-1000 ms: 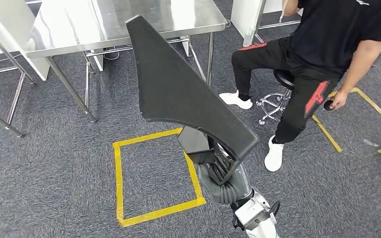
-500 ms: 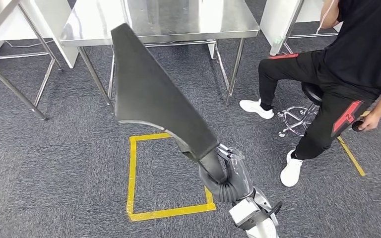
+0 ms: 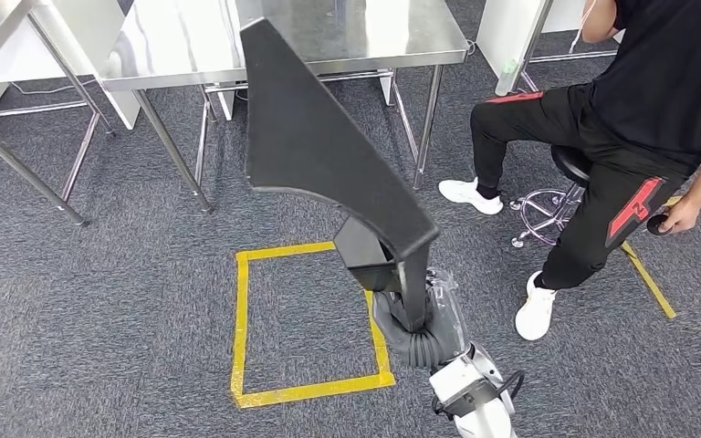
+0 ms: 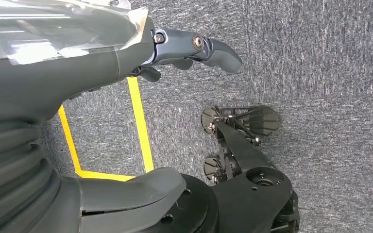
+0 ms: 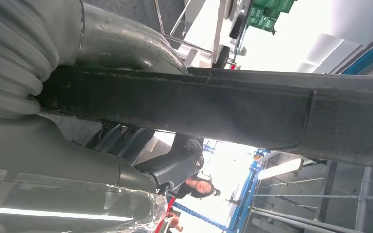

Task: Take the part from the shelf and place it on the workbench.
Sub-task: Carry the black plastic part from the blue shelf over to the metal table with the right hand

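While carried aloft: one black part [image 3: 315, 155], one steel surface [image 3: 183, 41] behind it.
Floor: one yellow tape square [image 3: 308, 321].
Left hand [image 4: 194, 51]: empty, fingers loosely spread, over carpet.
Right hand [image 3: 411, 315]: clamped on the part's lower end; part rises above it.
Seated: one person [image 3: 630, 119].

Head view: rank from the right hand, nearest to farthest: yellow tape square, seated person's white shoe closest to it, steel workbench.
1. Yellow tape square on the carpet: right beside the right hand, on its left side.
2. White shoe: to the hand's right, on the floor.
3. Stainless steel workbench: ahead, beyond the large black part the hand holds.
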Available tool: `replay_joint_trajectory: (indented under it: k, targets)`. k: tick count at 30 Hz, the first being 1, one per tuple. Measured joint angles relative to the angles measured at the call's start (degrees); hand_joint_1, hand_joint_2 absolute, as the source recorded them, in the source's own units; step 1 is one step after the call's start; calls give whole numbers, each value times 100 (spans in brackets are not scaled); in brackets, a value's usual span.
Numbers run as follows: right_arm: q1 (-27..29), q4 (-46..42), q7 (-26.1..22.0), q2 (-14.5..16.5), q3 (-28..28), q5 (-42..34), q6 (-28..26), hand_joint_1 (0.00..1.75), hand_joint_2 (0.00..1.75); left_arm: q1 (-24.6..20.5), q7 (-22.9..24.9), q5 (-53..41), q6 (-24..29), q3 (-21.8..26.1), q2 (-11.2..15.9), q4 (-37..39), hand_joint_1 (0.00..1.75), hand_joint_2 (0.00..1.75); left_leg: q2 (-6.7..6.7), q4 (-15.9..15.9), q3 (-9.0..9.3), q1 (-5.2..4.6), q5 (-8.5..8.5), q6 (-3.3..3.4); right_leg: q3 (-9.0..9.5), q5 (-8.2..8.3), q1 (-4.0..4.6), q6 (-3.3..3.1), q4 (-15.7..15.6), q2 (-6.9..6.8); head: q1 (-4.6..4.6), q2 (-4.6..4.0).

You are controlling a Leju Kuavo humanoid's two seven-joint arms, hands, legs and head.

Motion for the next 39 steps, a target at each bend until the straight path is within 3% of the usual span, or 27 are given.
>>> replay_joint_trajectory:
  k: [3, 25, 29, 34, 36, 39]
  targets:
    - [0, 1, 0, 0, -11, 1, 0, 175, 175, 0, 0, 0, 0, 0, -4, 2, 0, 175, 0, -1, -1, 6, -4, -63, 0, -1, 9, 0, 1, 0, 2, 0]
    - [4, -13, -40, 125, -212, -74, -422, 175, 175, 0, -32, -3, 0, 0, -8, 2, 0, 175, -1, 9, -3, -70, -8, -58, -6, 1, -38, 4, -5, -1, 2, 0]
    - [5, -13, -46, 125, -215, -75, -466, 175, 175, 0, -63, -15, 1, 0, 3, 2, 0, 175, 1, 51, -21, -75, -38, 5, 8, 5, -90, 16, -13, -1, 0, 0]
    - [-22, -14, -45, 140, -215, -74, -543, 175, 175, -2, -68, -31, 0, 0, 30, 2, 0, 175, 6, -42, 29, -68, -12, 94, 25, 9, -73, 70, -51, -2, 4, 0]
    - [-51, -15, -45, 151, -215, -75, -563, 175, 175, -4, -66, -33, 0, 0, 30, 2, 0, 175, 18, -183, 124, -20, 51, 139, -109, -120, -45, 64, 220, -3, 11, 0]
    - [-80, -13, -40, 146, -220, -77, -590, 175, 175, -5, -56, -37, 18, 0, 20, 2, 0, 175, 27, -224, 158, 8, 58, 150, -662, -507, -59, 29, 1249, -2, 19, 0]
